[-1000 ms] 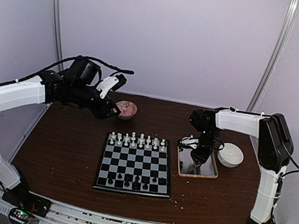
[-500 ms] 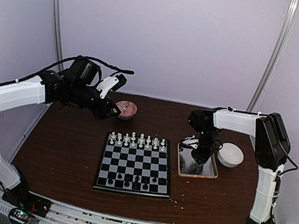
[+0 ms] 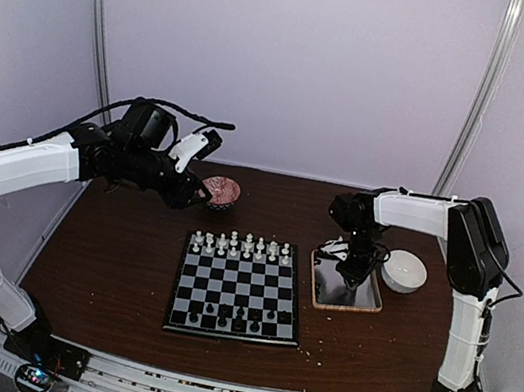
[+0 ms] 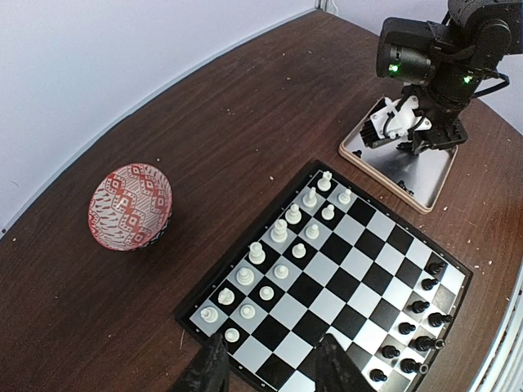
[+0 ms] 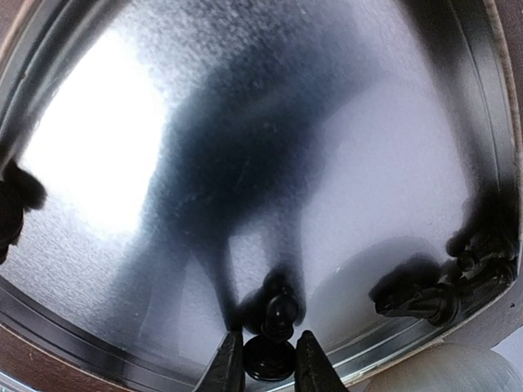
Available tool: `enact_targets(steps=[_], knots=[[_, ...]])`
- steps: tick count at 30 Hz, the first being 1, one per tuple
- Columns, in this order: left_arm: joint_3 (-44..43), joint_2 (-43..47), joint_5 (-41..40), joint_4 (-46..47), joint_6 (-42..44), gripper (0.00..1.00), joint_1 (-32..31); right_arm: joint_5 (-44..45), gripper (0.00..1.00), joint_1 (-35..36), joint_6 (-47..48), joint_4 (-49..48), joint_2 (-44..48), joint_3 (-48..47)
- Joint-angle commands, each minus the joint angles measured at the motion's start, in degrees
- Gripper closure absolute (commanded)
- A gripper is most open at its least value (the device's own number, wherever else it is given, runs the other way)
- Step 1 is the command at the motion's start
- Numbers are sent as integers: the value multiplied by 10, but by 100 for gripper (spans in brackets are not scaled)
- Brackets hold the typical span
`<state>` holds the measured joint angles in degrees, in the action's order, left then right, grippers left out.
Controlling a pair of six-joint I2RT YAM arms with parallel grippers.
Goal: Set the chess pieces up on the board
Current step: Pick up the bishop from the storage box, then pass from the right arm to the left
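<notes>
Our right hand point(image 5: 270, 365) is down in the metal tray point(image 5: 245, 122), its two fingers closed in against the base of a black pawn point(image 5: 279, 320) that lies on its side on the tray floor near the rim. A few more dark pieces point(image 5: 429, 296) lie in the tray's corner just beside it. The tray sits on the bench point(image 3: 108, 260) just to the right of the board point(image 3: 238, 288), with a white round object point(image 3: 403, 272) on its other side. On the board, the white pieces point(image 3: 241, 246) fill the two far rows, while the black pieces point(image 3: 231, 314) stand along the near rows with gaps between them. Our left hand point(image 4: 274, 371) hangs above the bench beyond the board's far left corner, fingers partly apart and holding nothing, near a red patterned bowl point(image 4: 129, 206).
</notes>
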<state>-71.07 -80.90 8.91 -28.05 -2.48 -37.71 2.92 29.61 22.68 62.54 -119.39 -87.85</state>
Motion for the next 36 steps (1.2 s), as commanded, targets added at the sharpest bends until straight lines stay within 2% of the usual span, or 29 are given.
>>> enact_targets(steps=[1, 5, 9, 13, 16, 20, 27, 36], knots=[[-18, -1, 8, 11, 0, 63, -1, 0, 84, 0, 7, -14, 20, 15], [-15, -11, 27, 24, -14, 63, -1, -46, 85, 0, 36, -45, 88, 39], [1, -18, 159, 78, -30, 63, -1, -135, 85, 0, 67, -70, 160, 64], [34, -27, 262, 186, -98, 64, -3, -253, 84, 0, 100, -78, 223, 83], [27, -59, 287, 219, -139, 65, -20, -351, 83, 2, 114, -97, 271, 107], [-3, -115, 303, 230, -170, 65, -53, -417, 83, 5, 112, -117, 312, 122], [-81, -241, 358, 274, -246, 65, -98, -466, 82, 20, 110, -113, 321, 121], [-140, -309, 413, 276, -271, 64, -115, -466, 82, 44, 118, -109, 319, 128]])
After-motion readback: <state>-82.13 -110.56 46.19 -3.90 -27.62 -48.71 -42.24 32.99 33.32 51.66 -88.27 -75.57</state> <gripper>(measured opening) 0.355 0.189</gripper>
